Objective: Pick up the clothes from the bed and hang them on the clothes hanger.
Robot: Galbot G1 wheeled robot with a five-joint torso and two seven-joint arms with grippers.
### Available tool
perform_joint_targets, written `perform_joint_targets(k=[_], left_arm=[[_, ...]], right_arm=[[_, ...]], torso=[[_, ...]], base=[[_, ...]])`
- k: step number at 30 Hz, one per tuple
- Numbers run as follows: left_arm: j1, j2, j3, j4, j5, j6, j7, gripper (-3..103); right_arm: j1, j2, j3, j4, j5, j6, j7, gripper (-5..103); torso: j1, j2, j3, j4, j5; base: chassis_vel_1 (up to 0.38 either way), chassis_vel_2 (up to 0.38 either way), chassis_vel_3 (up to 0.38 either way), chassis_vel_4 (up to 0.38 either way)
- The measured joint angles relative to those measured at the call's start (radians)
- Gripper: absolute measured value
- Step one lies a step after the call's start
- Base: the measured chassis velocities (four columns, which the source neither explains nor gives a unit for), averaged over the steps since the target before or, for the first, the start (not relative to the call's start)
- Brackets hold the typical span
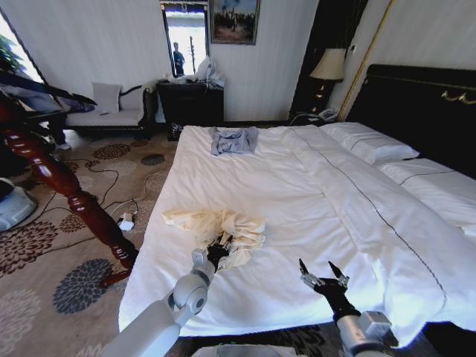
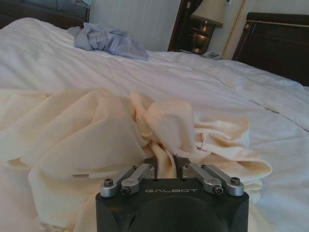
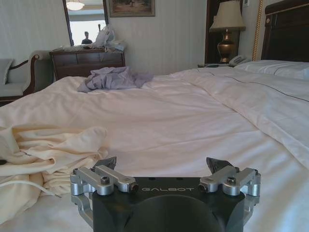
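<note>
Lying crumpled on the bed near its foot edge, toward the left side, the cream-yellow shirt is bunched into folds. The left gripper sits at the garment's near edge, fingers pressed together on a fold of the fabric. The right gripper hovers over bare white sheet near the foot edge, well apart from the shirt, fingers spread wide. A small blue-grey garment lies by the bed's far edge.
</note>
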Motion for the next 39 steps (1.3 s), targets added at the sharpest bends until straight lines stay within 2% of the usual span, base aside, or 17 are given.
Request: perform_joint_targets(k=[2,3,4,6,15,20,24,25,26,29,30,34,36,39], left_arm=[[0.008,0.004,-0.006,-0.001,0.001,0.000,0.000,11],[0.013,0.005,-0.010,-0.001,0.002,0.000,0.001,11],[0.017,0.007,-0.014,-0.001,0.006,0.000,0.002,6],[0.019,0.008,-0.016,-0.001,0.007,0.000,0.002,3],[0.022,0.030,-0.046,-0.035,0.012,-0.001,0.005,2],[-0.007,0.091,-0.085,-0.109,-0.019,-0.001,0.013,2],[-0.089,0.200,-0.124,-0.196,-0.102,0.010,0.014,2],[-0.138,0.240,-0.137,-0.231,-0.148,0.018,0.012,2],[-0.138,0.240,-0.137,-0.231,-0.148,0.018,0.012,2],[-0.250,0.294,-0.164,-0.272,-0.237,0.032,0.001,2],[-0.250,0.294,-0.164,-0.272,-0.237,0.032,0.001,2],[-0.430,0.336,-0.178,-0.286,-0.370,0.044,-0.005,2],[-0.459,0.339,-0.177,-0.283,-0.389,0.045,-0.005,2],[-0.585,0.344,-0.159,-0.254,-0.453,0.047,0.003,2]], right_arm=[[0.001,0.002,-0.003,0.000,0.000,0.000,0.000,100],[0.002,0.002,-0.004,0.000,0.000,-0.001,0.001,100],[0.003,0.003,-0.007,0.000,0.000,-0.001,0.001,100],[0.003,0.004,-0.008,0.000,0.000,-0.001,0.001,100],[0.012,0.006,-0.015,-0.005,0.000,-0.002,0.004,100],[0.016,0.005,-0.015,-0.004,0.006,-0.003,0.006,100],[0.026,0.000,-0.014,0.004,0.020,-0.007,0.009,100],[0.033,-0.002,-0.012,0.007,0.027,-0.009,0.011,100],[0.033,-0.002,-0.012,0.007,0.027,-0.009,0.011,100],[0.046,-0.007,-0.004,0.017,0.049,-0.017,0.015,100],[0.046,-0.007,-0.004,0.017,0.049,-0.017,0.015,100],[0.066,-0.023,0.023,0.045,0.104,-0.037,0.024,100],[0.071,-0.026,0.031,0.051,0.116,-0.042,0.027,100],[0.100,-0.040,0.073,0.087,0.196,-0.075,0.047,100]], torso=[[0.000,0.000,0.000,0.0000,0.0000],[0.000,0.000,0.000,0.0000,0.0000],[0.000,0.000,0.000,0.0000,0.0000],[0.000,0.000,0.000,0.0000,0.0000],[0.000,0.000,0.000,0.0000,-0.0001],[0.000,0.000,0.000,0.0000,-0.0002],[0.000,0.000,0.000,0.0001,-0.0002],[0.000,0.000,0.000,0.0001,0.0000],[0.000,0.000,0.000,0.0001,0.0000],[0.000,0.000,0.000,0.0000,0.0000],[0.000,0.000,0.000,0.0000,0.0000],[0.000,0.000,0.000,0.0000,0.0000],[0.000,0.000,0.000,0.0000,0.0000],[0.000,0.000,0.000,0.0001,0.0000]], base=[[0.000,0.000,0.000,0.000],[0.000,0.000,0.000,0.000],[0.000,0.000,0.000,0.000],[0.000,0.000,0.000,0.000],[0.000,0.000,0.000,0.000],[0.000,0.000,0.000,0.000],[0.000,0.000,0.000,0.000],[0.000,0.000,0.000,0.000],[0.000,0.000,0.000,0.000],[0.000,0.000,0.000,0.000],[0.000,0.000,0.000,0.000],[0.000,0.000,0.000,0.000],[0.000,0.000,0.000,0.000],[0.000,0.000,0.000,0.000]])
